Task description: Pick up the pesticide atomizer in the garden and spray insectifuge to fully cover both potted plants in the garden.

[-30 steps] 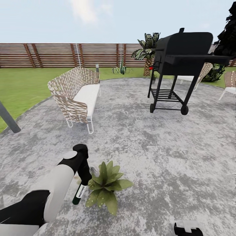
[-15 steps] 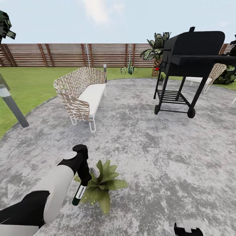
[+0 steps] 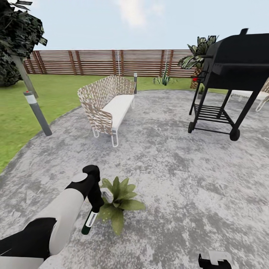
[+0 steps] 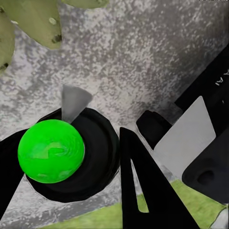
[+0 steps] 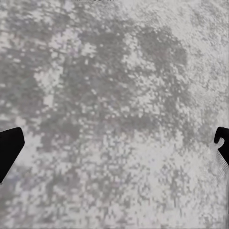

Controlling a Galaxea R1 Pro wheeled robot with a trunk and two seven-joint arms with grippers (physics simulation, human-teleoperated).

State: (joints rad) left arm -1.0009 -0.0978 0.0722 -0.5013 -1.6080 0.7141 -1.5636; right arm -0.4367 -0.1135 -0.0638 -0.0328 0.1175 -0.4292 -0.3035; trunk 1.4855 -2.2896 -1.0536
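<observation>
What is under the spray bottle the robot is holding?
Under the pesticide atomizer, held by the left gripper, lies the mottled grey stone patio. A potted plant sits right beside it. The arm covers the ground nearer the robot.

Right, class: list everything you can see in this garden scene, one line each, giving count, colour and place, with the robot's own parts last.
potted plant: one, green, patio, near centre
pesticide atomizer: one, dark green, white band, in left gripper
wicker bench: one, tan, white cushion, patio left
grill: one, black, patio right
bollard lamps: two, grey, lawn edge left and behind bench
fence: one, brown, behind lawn
palm: one, green, by fence
left gripper: one, black, beside plant
right gripper: one, black, above patio
</observation>
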